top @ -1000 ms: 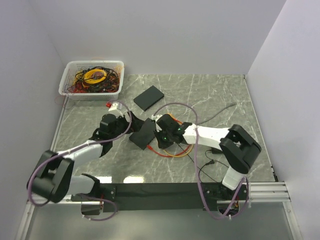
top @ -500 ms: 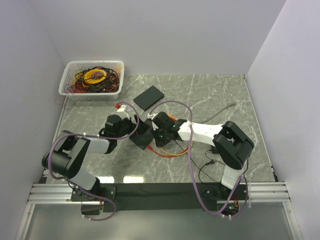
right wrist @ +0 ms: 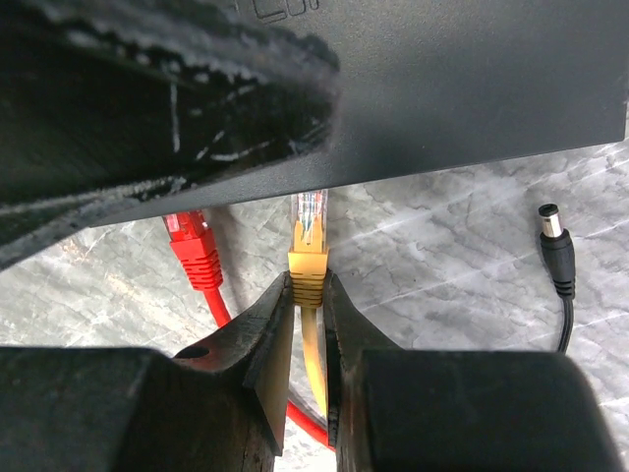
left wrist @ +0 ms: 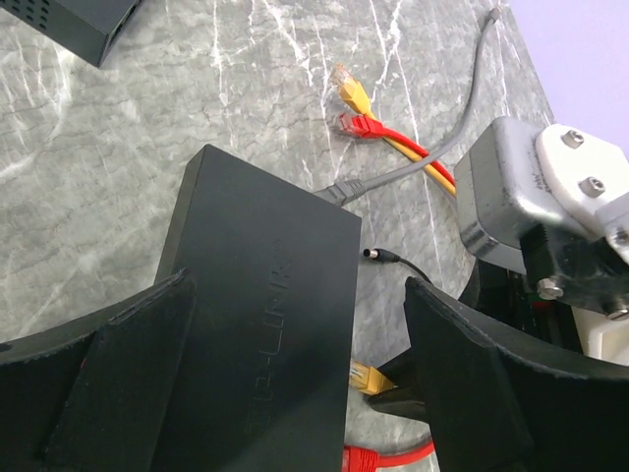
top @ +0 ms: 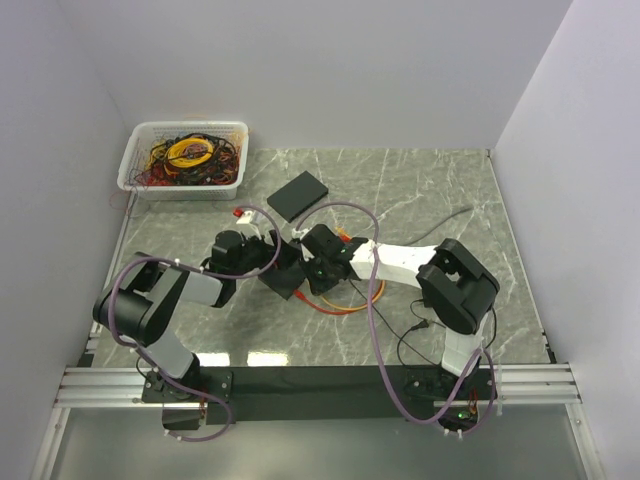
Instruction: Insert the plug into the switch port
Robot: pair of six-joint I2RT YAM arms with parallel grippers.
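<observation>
Narrowly parted, right gripper [right wrist: 306, 303] pinching yellow plug [right wrist: 308, 260], tip at switch [right wrist: 472, 79] edge.

Bright, even and diffuse in the overhead view, lit from above; only soft, short shadows under the arms on the desk [top: 430, 190]. A pale patch of glare on the polished stone at the near edge. Sharp from corner to corner, wall lines straight. From the left wrist, crisp on the veined stone and the matt switch [left wrist: 260, 324], softer and nearly black on the fingers [left wrist: 108, 393] of the left pincer [left wrist: 300, 295]. From the right wrist, sharp on the yellow plug [right wrist: 308, 258], heavily blurred on the dark pad [right wrist: 147, 108] at top left and on the right pincer [right wrist: 307, 290] below; a band of shade along the switch's edge.
</observation>
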